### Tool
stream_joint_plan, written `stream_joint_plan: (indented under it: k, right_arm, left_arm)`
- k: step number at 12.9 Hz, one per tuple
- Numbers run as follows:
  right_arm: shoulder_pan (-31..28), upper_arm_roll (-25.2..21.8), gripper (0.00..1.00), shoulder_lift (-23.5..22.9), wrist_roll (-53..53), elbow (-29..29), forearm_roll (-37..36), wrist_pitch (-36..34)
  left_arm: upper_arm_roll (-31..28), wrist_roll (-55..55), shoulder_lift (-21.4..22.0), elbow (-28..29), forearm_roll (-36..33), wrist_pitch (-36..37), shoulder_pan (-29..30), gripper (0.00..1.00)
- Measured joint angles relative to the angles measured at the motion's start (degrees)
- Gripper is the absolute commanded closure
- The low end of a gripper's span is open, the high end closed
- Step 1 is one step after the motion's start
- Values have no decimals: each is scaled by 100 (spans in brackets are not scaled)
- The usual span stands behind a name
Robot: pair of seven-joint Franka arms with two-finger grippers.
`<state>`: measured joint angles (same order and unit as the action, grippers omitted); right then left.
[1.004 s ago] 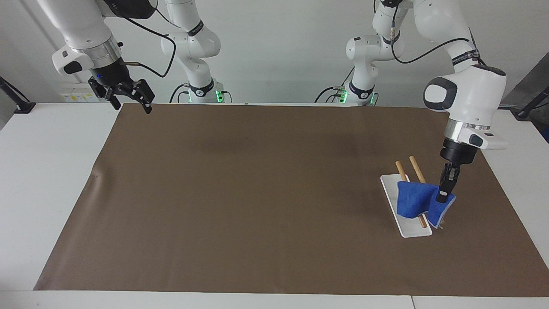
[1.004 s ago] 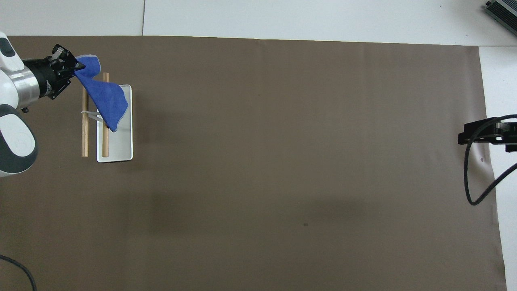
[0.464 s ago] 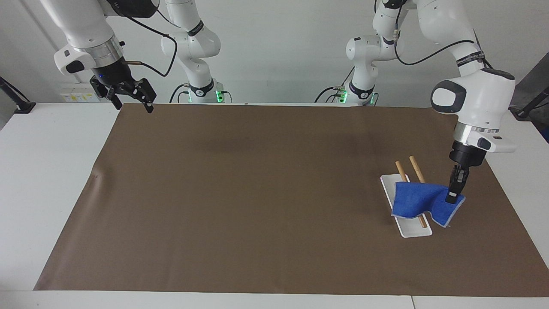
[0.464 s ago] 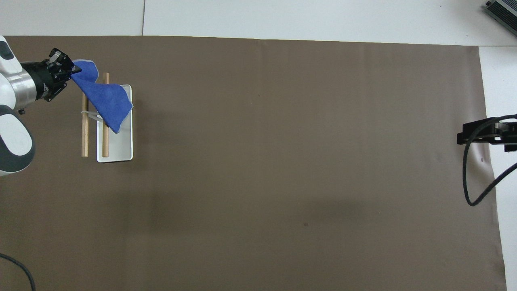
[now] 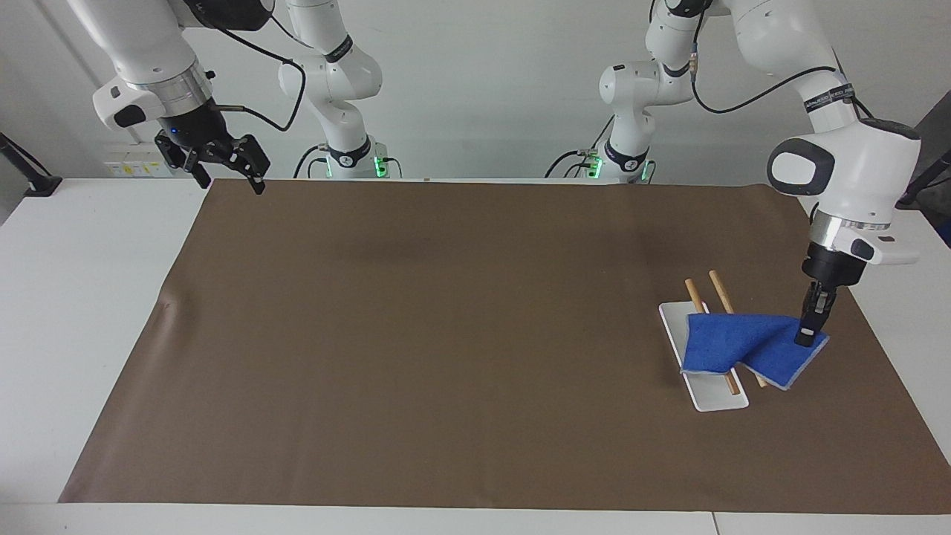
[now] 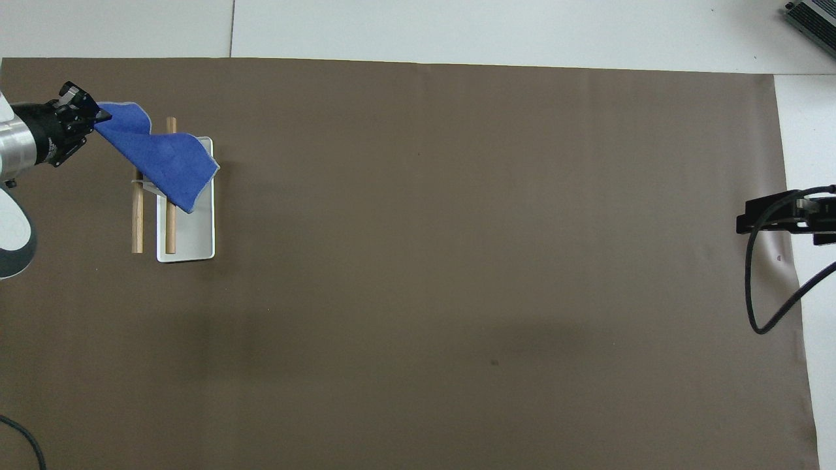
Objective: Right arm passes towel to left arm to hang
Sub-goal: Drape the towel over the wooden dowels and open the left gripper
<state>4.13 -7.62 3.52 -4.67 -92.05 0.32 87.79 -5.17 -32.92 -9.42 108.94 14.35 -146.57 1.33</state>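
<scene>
Dragged outward, towel (image 5: pixel 747 349) drapes tray (image 5: pixel 676 327) rods, left fingers (image 5: pixel 807 332) clenched on it; right fingers (image 5: pixel 226 172) spread.

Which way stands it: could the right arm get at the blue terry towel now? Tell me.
Probably not readily. The right gripper waits open over the right arm's end of the table, while the blue terry towel lies draped over the wooden rods at the left arm's end, its corner pinched in the shut left gripper.

You have two glossy white arms with rounded joints and dark grey caps. Above each black pincer, left (image 5: pixel 805 338) and right (image 5: pixel 223 172), sits a silver wrist ring. Black cables loop along them; green lights glow at both bases.
</scene>
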Motion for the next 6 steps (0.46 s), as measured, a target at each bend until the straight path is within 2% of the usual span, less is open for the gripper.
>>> stream_joint_plan:
  k: [3,4,5,6]
  right_arm:
    - [0,0,0,6,26,0,0,0]
    - [0,0,0,8,26,0,0,-3]
    - [0,-1,0,8,27,0,0,-8]
    - [-5,-3,0,8,27,-1,0,-9]
  left_arm:
    - [-225,4,13,63,0,217,7,100]
    - [-276,4,32,147,0,237,13,96]
    - [-306,4,55,238,0,238,25,87]
    - [-312,4,83,330,0,239,40,56]
